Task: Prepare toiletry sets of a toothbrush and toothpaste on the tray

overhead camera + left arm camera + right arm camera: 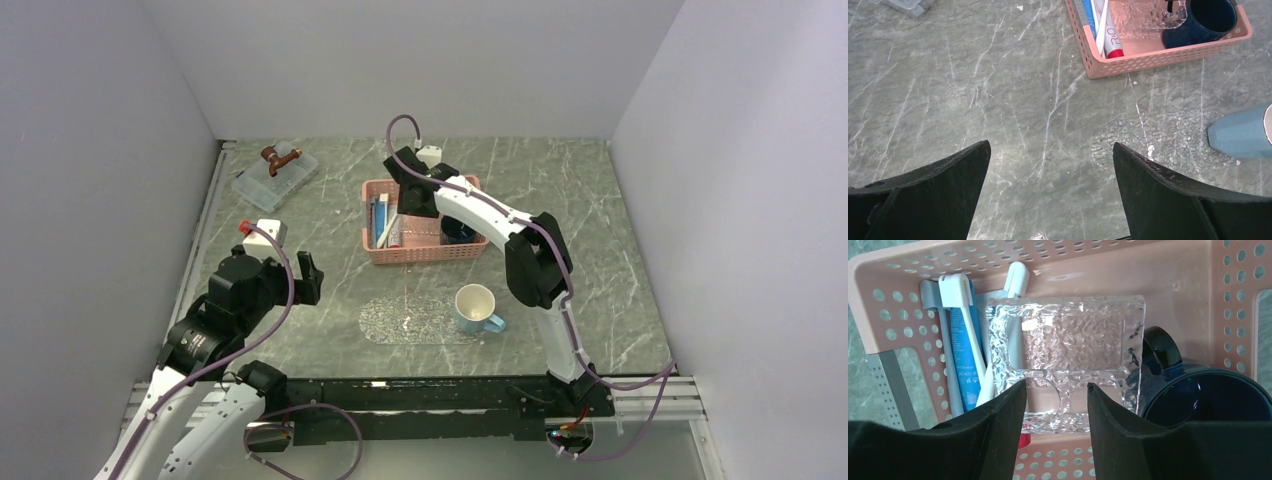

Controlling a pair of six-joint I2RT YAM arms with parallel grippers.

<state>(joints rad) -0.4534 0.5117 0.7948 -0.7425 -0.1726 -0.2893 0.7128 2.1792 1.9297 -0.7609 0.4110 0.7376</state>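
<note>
Two white toothbrushes (954,290) (1017,277) and a blue toothpaste (964,350) lie along the left side of the pink basket (1193,270). A red cap shows under my right gripper's left finger. My right gripper (1057,387) hangs open inside the basket. Its fingers hover over the near part of a clear bumpy holder (1068,340) without touching it. The clear oval tray (415,320) lies on the table in front of the basket with nothing on it. My left gripper (1051,150) is wide open over bare table left of the tray (1168,135).
A dark blue mug (1198,400) stands in the basket's right end, close beside my right fingers. A light blue mug (478,308) sits at the tray's right end. A clear lidded box (275,178) lies at the back left.
</note>
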